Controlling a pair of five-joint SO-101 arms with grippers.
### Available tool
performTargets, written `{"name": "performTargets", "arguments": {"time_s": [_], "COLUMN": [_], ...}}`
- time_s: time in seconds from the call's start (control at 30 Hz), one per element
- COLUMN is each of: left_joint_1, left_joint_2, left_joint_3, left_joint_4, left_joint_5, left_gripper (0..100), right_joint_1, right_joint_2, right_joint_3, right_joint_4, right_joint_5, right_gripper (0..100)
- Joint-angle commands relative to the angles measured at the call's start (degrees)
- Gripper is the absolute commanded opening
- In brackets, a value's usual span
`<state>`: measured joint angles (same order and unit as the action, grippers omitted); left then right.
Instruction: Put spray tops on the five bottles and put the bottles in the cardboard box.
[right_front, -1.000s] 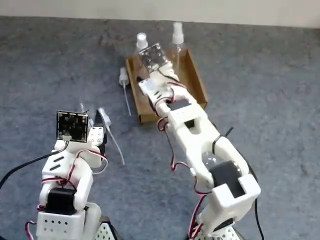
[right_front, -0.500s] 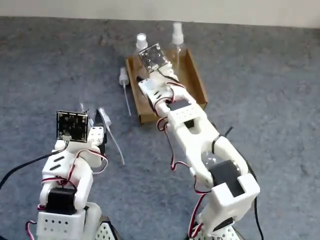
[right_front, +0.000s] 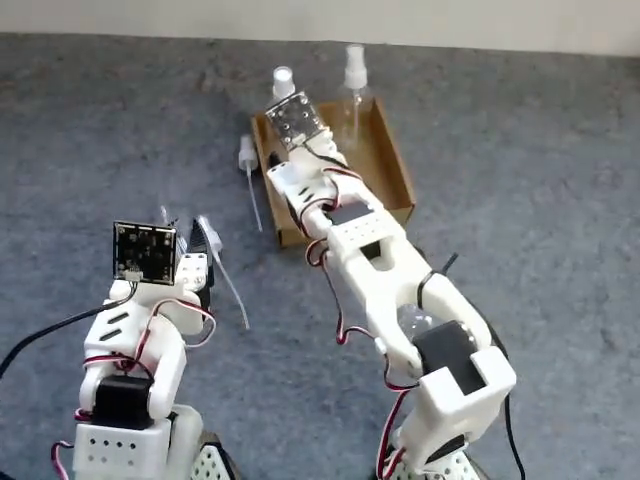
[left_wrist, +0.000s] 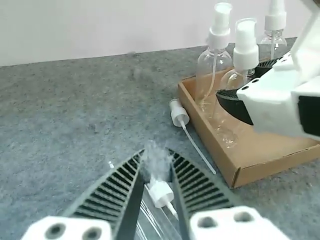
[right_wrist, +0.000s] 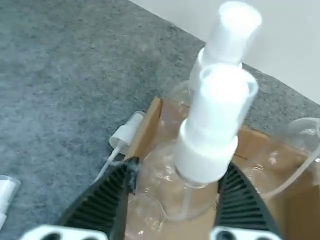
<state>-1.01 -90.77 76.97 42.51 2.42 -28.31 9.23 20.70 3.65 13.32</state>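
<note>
Bottle (right_wrist: 200, 150), clear and already fitted with its white spray top, sits upright in the right claw (right_wrist: 176, 175), which is opening around its body. The cardboard box (right_front: 400, 180) lies directly under the claw, so the step in hand looks like setting this capped bottle down inside. Its base appears to rest on the box floor.

Just beyond the claw stands a second capped bottle (right_wrist: 227, 35), very close to the held one. A third bottle (right_front: 354, 70) stands farther off to the claw's side, near the box's far end. A loose spray top (right_front: 248, 152) lies on the table (right_front: 520, 150) just outside the box wall beside the claw.

The left claw (left_wrist: 157, 156) is well above the table, well apart from the box, with another spray top (left_wrist: 161, 192) showing beneath it. I cannot tell whether it grips anything.

The next move probably calls for opening the claw fully and moving it off the bottle. The neighbouring bottle must not be nudged, and the claw should draw back only once the held one stands by itself. The loose tops suggest more capping remains.
</note>
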Motion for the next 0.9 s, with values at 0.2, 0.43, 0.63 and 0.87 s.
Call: {"name": "performTargets", "arguments": {"time_s": [0.2, 0.43, 0.63, 0.87], "left_joint_1": [-0.31, -0.31, -0.31, -0.31], "left_joint_2": [0.13, 0.13, 0.13, 0.13], "left_joint_3": [-0.31, -0.31, -0.31, -0.31], "left_joint_4": [-1.23, -1.23, -1.23, -1.23], "left_joint_5": [0.44, 0.44, 0.44, 0.44], "left_gripper": [1, 1, 1, 1], "right_joint_1": [-0.48, -0.48, -0.48, -0.48], "right_joint_2": [-0.92, -0.84, -0.84, -0.84], "right_joint_3": [-1.19, -6.64, -12.53, -20.88], "right_joint_4": [-0.48, 6.46, 12.26, 20.44], "right_joint_5": [0.00, 0.00, -0.09, -0.09], "right_gripper": [22.9, 25.5, 25.6, 25.6]}}
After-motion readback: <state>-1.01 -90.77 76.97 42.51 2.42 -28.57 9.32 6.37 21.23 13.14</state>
